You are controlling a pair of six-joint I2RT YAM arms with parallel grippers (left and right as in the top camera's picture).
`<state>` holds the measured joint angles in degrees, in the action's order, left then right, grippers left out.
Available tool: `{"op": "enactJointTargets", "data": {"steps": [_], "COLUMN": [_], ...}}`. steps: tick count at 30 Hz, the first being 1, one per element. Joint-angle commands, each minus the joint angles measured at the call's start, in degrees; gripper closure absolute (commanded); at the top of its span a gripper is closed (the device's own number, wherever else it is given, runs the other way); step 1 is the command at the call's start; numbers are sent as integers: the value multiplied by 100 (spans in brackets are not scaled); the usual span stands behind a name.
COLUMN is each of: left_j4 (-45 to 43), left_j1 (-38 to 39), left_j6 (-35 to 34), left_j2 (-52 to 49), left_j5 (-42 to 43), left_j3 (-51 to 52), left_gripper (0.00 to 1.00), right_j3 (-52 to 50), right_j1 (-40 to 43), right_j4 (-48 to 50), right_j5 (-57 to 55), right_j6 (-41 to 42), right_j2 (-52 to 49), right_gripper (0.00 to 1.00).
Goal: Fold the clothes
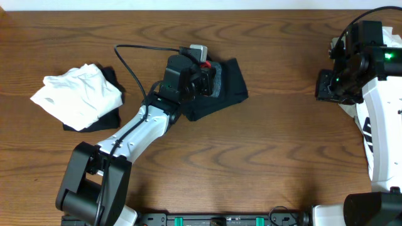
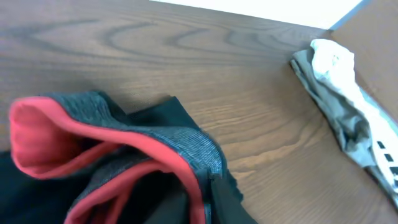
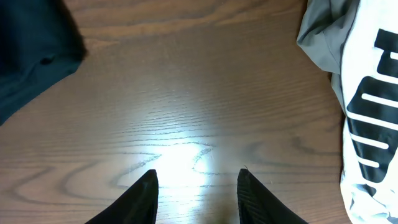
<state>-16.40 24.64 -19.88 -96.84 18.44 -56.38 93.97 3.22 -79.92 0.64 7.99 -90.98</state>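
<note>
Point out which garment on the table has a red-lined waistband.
The black pants in the middle: their grey waistband is lined red. The crumpled white top at the left shows no red.

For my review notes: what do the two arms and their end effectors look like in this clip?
Both arms have white links with black joints and black bases. On the left arm, a loose black cable loops to the black left end effector. The right arm shows green lights near its wrist. The right end effector has two dark, tapered fingers.
</note>
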Motion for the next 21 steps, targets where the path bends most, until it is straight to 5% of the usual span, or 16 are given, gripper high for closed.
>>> {"op": "enactJointTargets", "data": {"steps": [1, 5, 11, 15, 21], "left_j4": [-212, -846, -1110, -173, 1617], "left_j1": [155, 487, 542, 79, -1025], "left_j6": [-120, -553, -549, -525, -527], "left_j2": [37, -240, -96, 365, 813], "left_j5": [-118, -87, 363, 356, 42], "left_j3": [-129, -129, -162, -162, -162], "left_gripper": [66, 40, 39, 39, 39], "right_j3": [9, 9, 9, 9, 9], "right_j1": [46, 46, -22, -315, -1082], "right_j4": [-22, -70, -101, -105, 212], "right_j5": [46, 46, 721, 1961, 2411], "right_j6": [-103, -98, -481, -1342, -1755], "right_j2": [76, 76, 76, 76, 50], "right_gripper": [60, 60, 60, 61, 64]}}
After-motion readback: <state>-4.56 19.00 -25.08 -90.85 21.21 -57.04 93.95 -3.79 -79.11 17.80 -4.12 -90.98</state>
